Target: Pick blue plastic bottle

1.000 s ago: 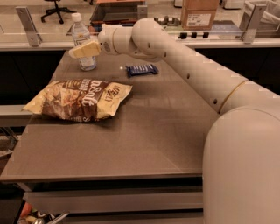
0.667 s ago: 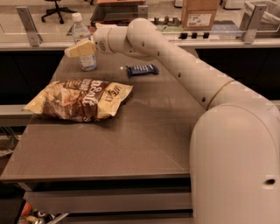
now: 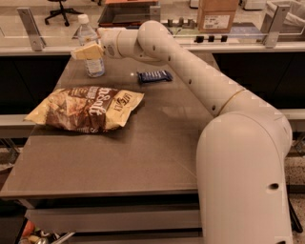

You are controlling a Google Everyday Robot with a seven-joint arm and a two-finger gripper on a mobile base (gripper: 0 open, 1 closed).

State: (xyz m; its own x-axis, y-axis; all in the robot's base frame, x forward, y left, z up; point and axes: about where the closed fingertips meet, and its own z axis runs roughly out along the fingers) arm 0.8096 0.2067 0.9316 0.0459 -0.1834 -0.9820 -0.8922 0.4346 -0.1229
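Observation:
The blue plastic bottle [image 3: 96,67] is slim and clear with a white cap. It stands upright at the far left of the brown table [image 3: 143,143]. My arm reaches from the right across the table's far side. My gripper [image 3: 86,51], pale yellow at its tip, sits level with the bottle's middle and overlaps it in the camera view. The bottle's mid section is hidden behind the gripper. Whether the gripper touches the bottle I cannot tell.
A brown chip bag [image 3: 86,108] lies flat at the left middle of the table. A small dark-blue snack bar wrapper [image 3: 154,76] lies to the right of the bottle, under my arm. A counter with a cardboard box [image 3: 217,14] runs behind the table.
My gripper has moved a little to the left, further across the bottle. The bottle, chip bag and snack bar have not moved.

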